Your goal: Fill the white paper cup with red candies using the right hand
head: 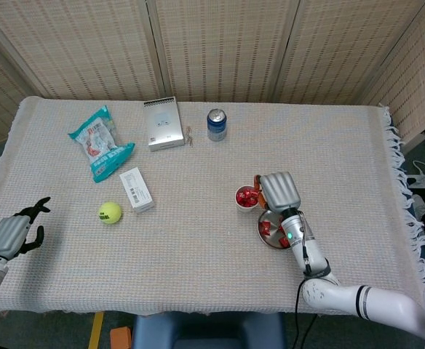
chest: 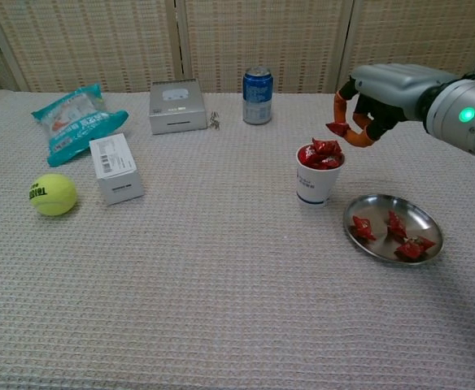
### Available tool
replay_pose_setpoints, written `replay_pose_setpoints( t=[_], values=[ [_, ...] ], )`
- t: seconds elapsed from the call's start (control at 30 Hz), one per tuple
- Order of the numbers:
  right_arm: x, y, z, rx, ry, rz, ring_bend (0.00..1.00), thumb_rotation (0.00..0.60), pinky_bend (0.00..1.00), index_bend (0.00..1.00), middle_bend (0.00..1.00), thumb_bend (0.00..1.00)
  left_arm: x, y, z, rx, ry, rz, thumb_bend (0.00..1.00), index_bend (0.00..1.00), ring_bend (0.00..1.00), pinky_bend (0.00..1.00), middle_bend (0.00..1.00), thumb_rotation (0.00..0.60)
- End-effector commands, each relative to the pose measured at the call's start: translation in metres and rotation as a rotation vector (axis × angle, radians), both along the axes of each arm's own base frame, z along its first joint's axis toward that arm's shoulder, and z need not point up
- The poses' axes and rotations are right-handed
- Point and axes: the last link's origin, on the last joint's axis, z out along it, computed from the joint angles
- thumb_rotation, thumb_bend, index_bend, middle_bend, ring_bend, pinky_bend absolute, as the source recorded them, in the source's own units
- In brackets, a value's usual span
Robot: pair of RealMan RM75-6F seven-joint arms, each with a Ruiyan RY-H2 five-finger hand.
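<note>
Candies (chest: 390, 228) sit nearest on the steel plate (chest: 427, 220), and just at its ten o'clock the white paper cup (chest: 317, 180), mid-desk, is heaped red. Right hand (chest: 377, 97) hovers at the cup's one o'clock, pinching a red candy, poised to drop. Left hand (head: 12, 232) idles, fingers spread. Farther back, the blue can's (chest: 257, 96) label is unreadable.

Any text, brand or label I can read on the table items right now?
Tennis ball: dark printed brand, too blurred to read.
White box: label and barcode, too small.
Teal snack bag: print unreadable.
Blue can: unreadable.
Grey box: mark illegible.
White paper cup: blue print, illegible.
</note>
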Motion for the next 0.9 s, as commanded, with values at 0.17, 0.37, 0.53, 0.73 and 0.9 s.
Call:
replay_pose_setpoints(
  t=[0.17, 0.37, 0.53, 0.73, 0.9],
  values=[
    [0.006, -0.007, -0.004, -0.019, 0.015, -0.002, 0.85, 0.600, 1.00, 0.57, 0.84, 0.46, 0.000, 0.000, 0.001, 0.000, -0.002, 0.001, 0.68, 0.00, 0.19, 0.33, 0.22, 0.600],
    [0.006, -0.014, -0.010, -0.022, 0.038, -0.017, 0.85, 0.600, 1.00, 0.57, 0.84, 0.46, 0.000, 0.000, 0.001, 0.001, -0.004, 0.000, 0.68, 0.00, 0.19, 0.33, 0.22, 0.600],
    [0.008, -0.020, -0.016, -0.018, 0.047, -0.031, 0.85, 0.600, 1.00, 0.57, 0.84, 0.46, -0.001, 0.000, 0.001, 0.001, -0.003, 0.000, 0.68, 0.00, 0.19, 0.33, 0.22, 0.600],
    [0.010, -0.020, -0.020, -0.013, 0.058, -0.025, 0.85, 0.600, 1.00, 0.57, 0.84, 0.46, -0.001, 0.000, 0.002, 0.004, -0.007, 0.001, 0.68, 0.00, 0.19, 0.33, 0.22, 0.600],
    [0.007, -0.018, -0.021, -0.017, 0.093, -0.020, 0.85, 0.600, 1.00, 0.57, 0.84, 0.46, 0.000, 0.000, 0.002, 0.001, -0.008, -0.002, 0.68, 0.00, 0.19, 0.33, 0.22, 0.600]
  ],
)
